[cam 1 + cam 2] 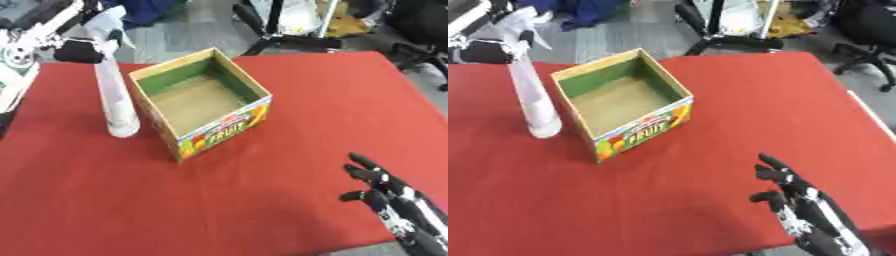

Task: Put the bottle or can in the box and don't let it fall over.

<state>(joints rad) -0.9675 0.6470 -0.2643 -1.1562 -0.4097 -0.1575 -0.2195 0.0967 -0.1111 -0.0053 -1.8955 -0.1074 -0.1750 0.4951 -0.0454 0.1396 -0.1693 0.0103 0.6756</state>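
Item: white spray bottle (115, 100), tall, narrow-based, likely light and tippy. My left hand (80, 51) curls round its neck; take hold lower.

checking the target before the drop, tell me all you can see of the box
The cardboard box is open-topped and looks empty, with a green inner wall, a plain brown floor and a colourful fruit print on its outer front. It sits upright, turned cornerwise, on the red tablecloth. A white spray bottle, gripped near its top by the left hand, stands just left of it, seemingly apart.
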